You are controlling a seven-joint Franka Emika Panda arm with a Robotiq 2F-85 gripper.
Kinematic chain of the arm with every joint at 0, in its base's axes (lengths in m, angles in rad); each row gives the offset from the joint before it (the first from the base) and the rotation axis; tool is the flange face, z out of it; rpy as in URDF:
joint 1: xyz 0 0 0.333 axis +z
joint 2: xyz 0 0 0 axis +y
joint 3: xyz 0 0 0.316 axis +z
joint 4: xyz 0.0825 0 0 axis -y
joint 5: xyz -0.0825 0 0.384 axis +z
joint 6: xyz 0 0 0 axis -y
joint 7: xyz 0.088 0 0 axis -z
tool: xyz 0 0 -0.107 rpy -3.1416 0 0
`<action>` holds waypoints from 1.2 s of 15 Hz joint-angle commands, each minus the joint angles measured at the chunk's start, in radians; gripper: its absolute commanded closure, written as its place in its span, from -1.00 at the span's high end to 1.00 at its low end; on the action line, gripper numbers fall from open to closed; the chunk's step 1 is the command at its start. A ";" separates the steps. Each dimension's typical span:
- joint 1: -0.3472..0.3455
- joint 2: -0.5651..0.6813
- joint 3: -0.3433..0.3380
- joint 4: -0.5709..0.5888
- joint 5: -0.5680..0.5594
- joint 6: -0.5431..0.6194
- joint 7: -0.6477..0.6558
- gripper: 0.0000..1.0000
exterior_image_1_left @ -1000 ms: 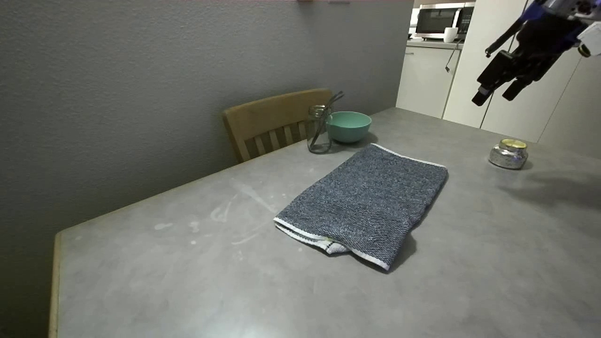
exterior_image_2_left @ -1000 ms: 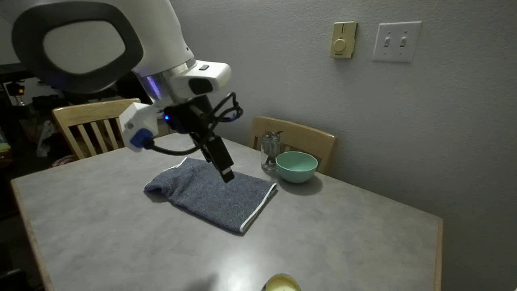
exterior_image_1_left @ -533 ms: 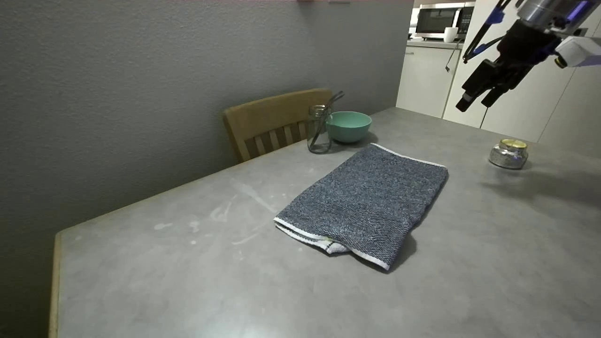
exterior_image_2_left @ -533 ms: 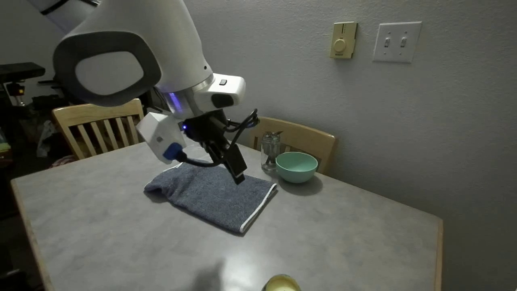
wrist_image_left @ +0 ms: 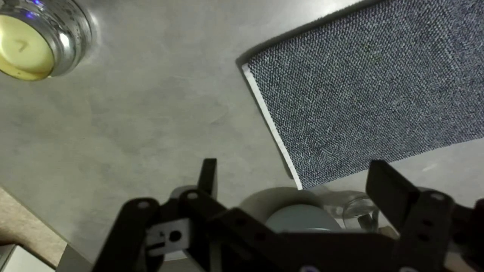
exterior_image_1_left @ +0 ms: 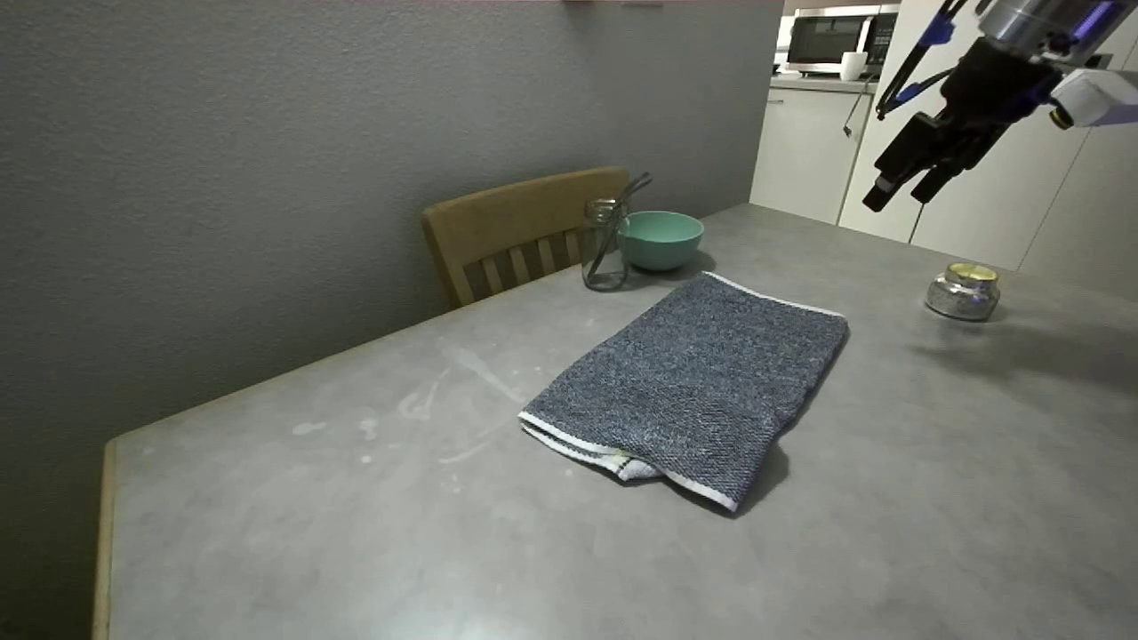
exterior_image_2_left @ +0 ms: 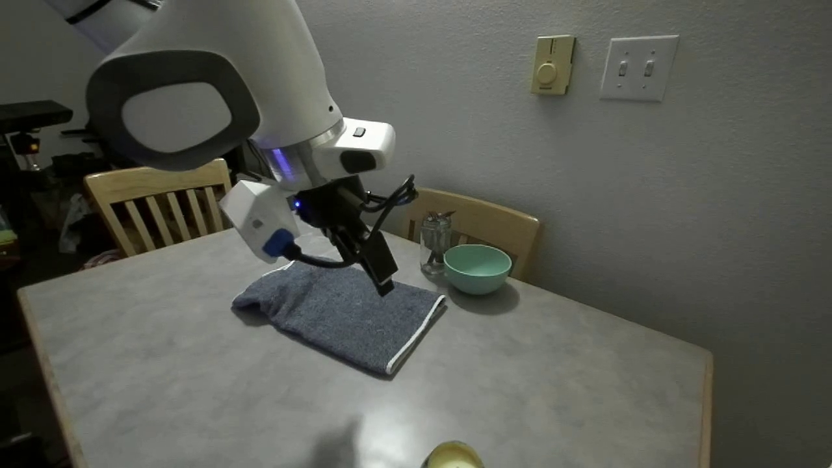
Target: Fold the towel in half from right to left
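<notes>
Towel (wrist_image_left: 378, 88) cropped (wrist view), bowl (wrist_image_left: 301, 218) partly hidden, silver jar (wrist_image_left: 47, 37) cut off

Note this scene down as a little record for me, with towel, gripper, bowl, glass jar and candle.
towel: lying on the table, striped underside showing at one end
gripper: open, holding nothing, above the table
bowl: green, upright, beside the glass jar, contact unclear
glass jar: upright, utensils inside
candle: silver-sided, upright, apart from the towel
</notes>
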 commanded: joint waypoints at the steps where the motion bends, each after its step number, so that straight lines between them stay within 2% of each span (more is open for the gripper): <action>1: 0.000 0.000 0.000 0.000 0.000 0.000 0.000 1.00; 6: 0.000 0.015 0.015 0.064 -0.071 -0.019 -0.222 1.00; 10: -0.005 0.068 0.072 0.162 0.053 -0.038 -0.504 1.00; 14: -0.029 0.183 0.134 0.301 0.153 -0.118 -0.772 1.00; 16: -0.036 0.265 0.132 0.376 0.116 -0.194 -0.836 1.00; 17: -0.067 0.307 0.154 0.411 0.062 -0.227 -0.823 1.00; 18: -0.066 0.350 0.144 0.444 0.020 -0.254 -0.811 1.00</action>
